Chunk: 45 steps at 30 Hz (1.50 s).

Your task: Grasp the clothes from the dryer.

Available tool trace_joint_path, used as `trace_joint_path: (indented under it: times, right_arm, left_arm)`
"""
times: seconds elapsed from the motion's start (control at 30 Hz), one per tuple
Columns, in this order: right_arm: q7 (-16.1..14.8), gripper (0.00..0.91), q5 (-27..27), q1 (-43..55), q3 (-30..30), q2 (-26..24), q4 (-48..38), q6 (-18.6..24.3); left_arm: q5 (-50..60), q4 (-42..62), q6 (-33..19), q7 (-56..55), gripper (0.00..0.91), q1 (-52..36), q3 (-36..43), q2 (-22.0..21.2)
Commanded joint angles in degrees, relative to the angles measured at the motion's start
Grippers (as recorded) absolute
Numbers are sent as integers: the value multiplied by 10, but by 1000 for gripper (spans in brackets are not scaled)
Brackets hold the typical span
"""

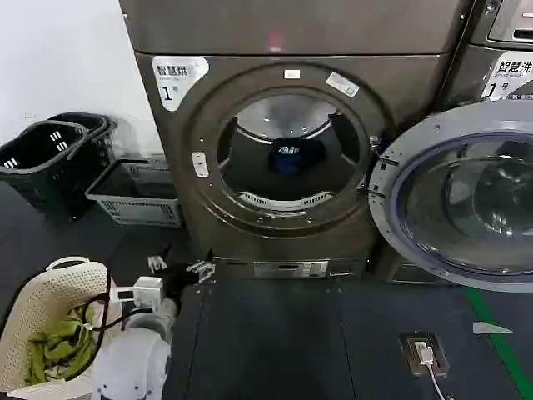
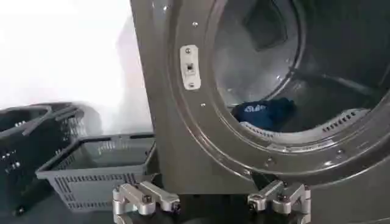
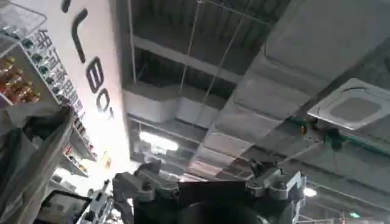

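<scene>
Clothes [image 2: 263, 112] in dryer [image 2: 183, 146], beyond left tool [image 2: 211, 201].

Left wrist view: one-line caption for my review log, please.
Open left claw low before the dryer, facing dark blue clothes inside the drum; grey basket beside the machine.

Dark blue clothes [image 1: 291, 156] lie inside the open dryer [image 1: 250, 100].

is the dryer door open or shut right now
Open. The round glass door is swung out to the right, and the dryer porthole shows dark blue clothes inside the drum.
</scene>
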Motion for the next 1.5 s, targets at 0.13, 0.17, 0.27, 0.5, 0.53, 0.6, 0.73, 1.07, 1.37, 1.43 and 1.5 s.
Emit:
trace_joint_path:
  times: [0.13,0.17,0.27,0.5,0.53,0.6,0.73,1.07,1.37,1.43,1.5]
  right_arm:
    - [5,907,14,-2,-9,3,-10,26]
    - [9,907,13,0,-10,3,-10,26]
    - [10,907,13,3,-11,4,-13,31]
    - [13,907,12,3,-11,2,-13,29]
    - [13,907,11,3,-11,2,-13,29]
    - [17,907,10,3,-12,3,-14,29]
    - [20,907,9,6,-12,2,-17,28]
    - [21,907,9,7,-13,2,-12,25]
    - [21,907,5,9,-21,-1,-20,24]
    - [21,907,4,10,-23,-2,-20,25]
    - [20,907,-2,10,-26,-1,-21,26]
  left_arm:
    - [-2,0,28,0,907,0,1,0]
    - [-2,0,28,0,907,0,2,0]
    - [-1,0,28,0,907,0,1,1]
    - [-2,-1,28,0,907,4,2,1]
    - [-2,0,28,1,907,4,2,1]
    - [-7,1,28,2,907,1,2,2]
    - [-6,3,28,2,907,-3,6,2]
    - [-8,4,28,2,907,-2,7,4]
    - [-13,2,28,0,907,-1,9,2]
    - [-18,3,28,-5,907,-1,7,2]
    - [-22,1,28,-4,907,1,6,4]
